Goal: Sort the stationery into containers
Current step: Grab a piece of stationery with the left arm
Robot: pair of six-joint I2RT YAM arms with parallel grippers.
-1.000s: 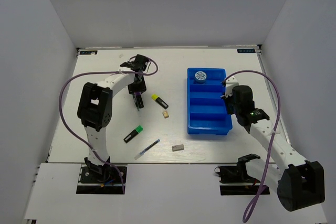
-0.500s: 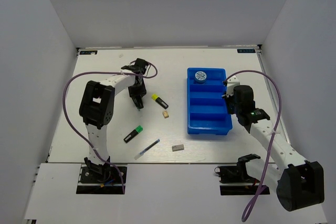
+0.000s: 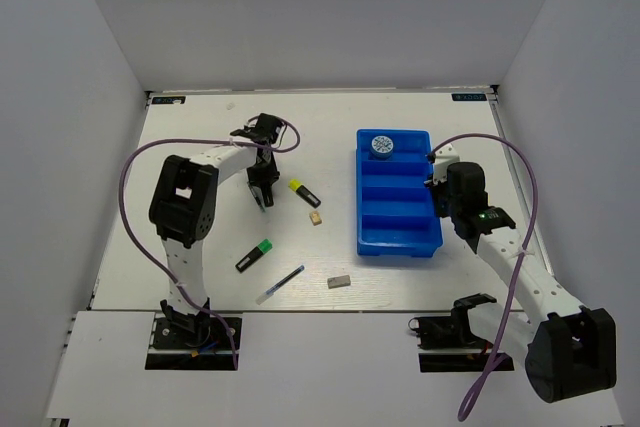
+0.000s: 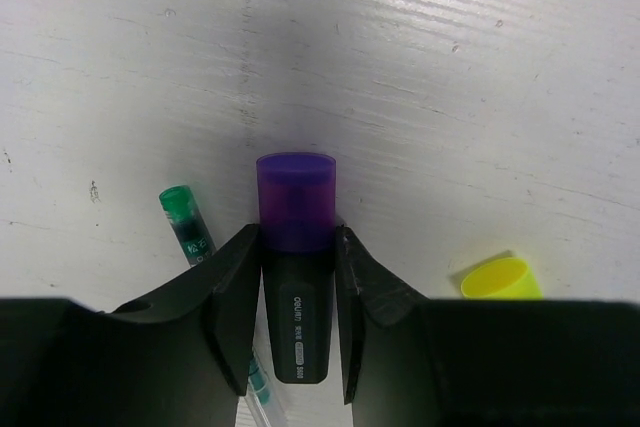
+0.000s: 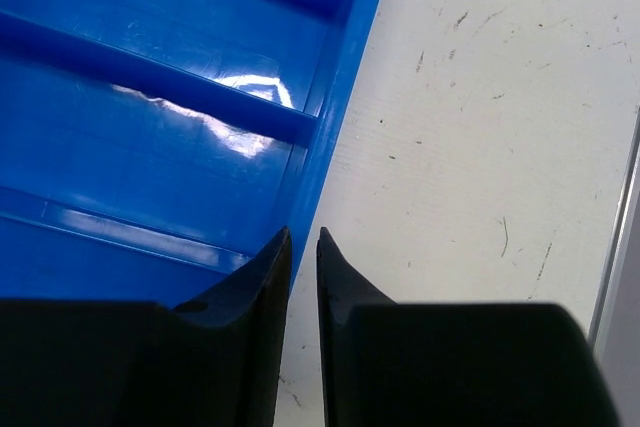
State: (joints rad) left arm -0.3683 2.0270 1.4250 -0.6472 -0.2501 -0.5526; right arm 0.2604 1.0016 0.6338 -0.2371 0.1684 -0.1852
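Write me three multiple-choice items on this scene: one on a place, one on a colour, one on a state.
1. Where does the round disc lie?
A) on the table beside the pen
B) in the farthest compartment of the blue tray
C) between a gripper's fingers

2. What colour is the cap of the highlighter at the left gripper?
A) yellow
B) green
C) purple

3. How does the left gripper stand?
A) closed on the highlighter's black body
B) spread wide with nothing between
C) clamped on an eraser

Answers:
1 B: the top view shows the disc at the tray's far end.
2 C: the left wrist view shows a purple cap.
3 A: in the left wrist view, its jaws press the highlighter's two sides.
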